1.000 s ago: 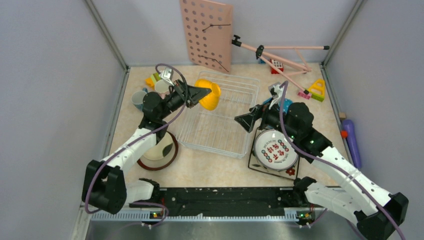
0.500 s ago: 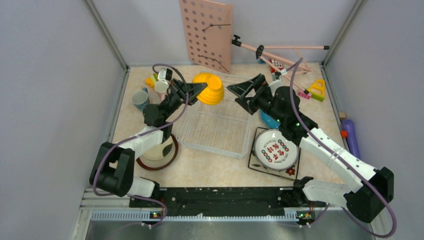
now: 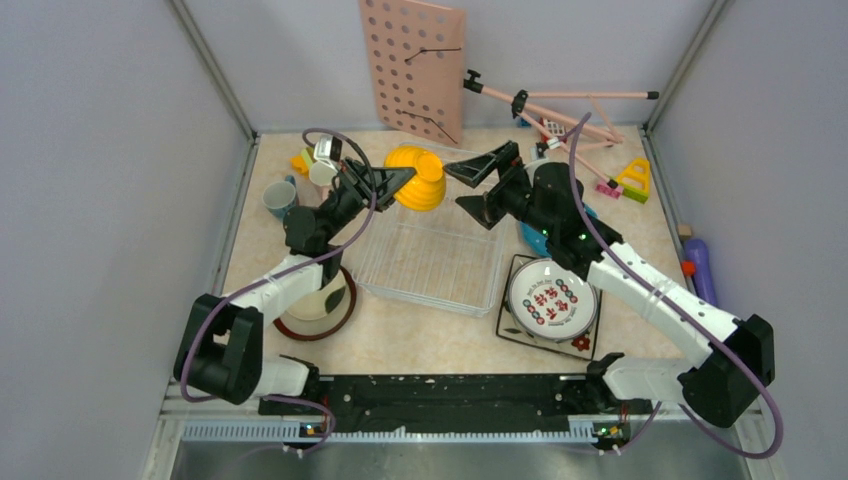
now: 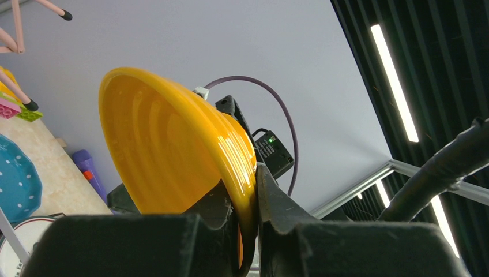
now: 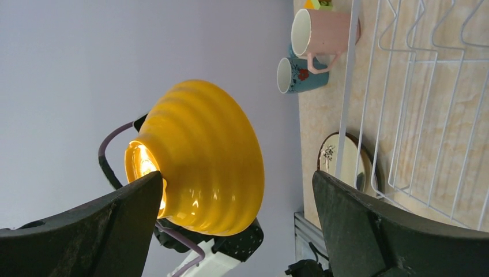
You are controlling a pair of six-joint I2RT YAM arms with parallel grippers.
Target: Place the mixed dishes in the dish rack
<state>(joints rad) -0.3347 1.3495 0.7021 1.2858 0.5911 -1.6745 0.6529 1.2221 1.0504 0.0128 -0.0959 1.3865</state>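
Seen from above, two robot arms reach across a beige tabletop [image 3: 440,330] toward a yellow bowl [image 3: 422,180] held in the air. The left hand [image 3: 398,181] is clamped on the bowl's rim, one finger inside and one outside, as the left wrist view shows up close. The bowl is tipped on its side over the far left part of the dish rack [image 3: 430,296], clear of the wires. Its ribbed outside and base point toward the right arm.

The right hand [image 3: 478,188] faces the bowl from the right with its fingers spread wide apart and nothing between them. In the right wrist view the bowl sits framed between the two fingers. Whether either finger touches it cannot be told.

The dish rack, a white wire basket, lies flat in the middle of the tabletop with no dishes in it. To its left, near the far corner, stand a pink mug [image 3: 322,172] and a teal mug [image 3: 278,198], just beside each other. A cream plate [image 3: 320,305] with a brown rim lies at the rack's near left corner, partly under the left arm.

To the right of the rack, a round white plate [image 3: 550,298] with red and black marks rests on a square plate [image 3: 582,343] with a black rim. A teal dotted plate [image 4: 17,184] lies just beyond them, mostly hidden by the right arm.

A pink pegboard [image 3: 412,65] leans on the back wall, and toy blocks [image 3: 632,178] lie at the far right.
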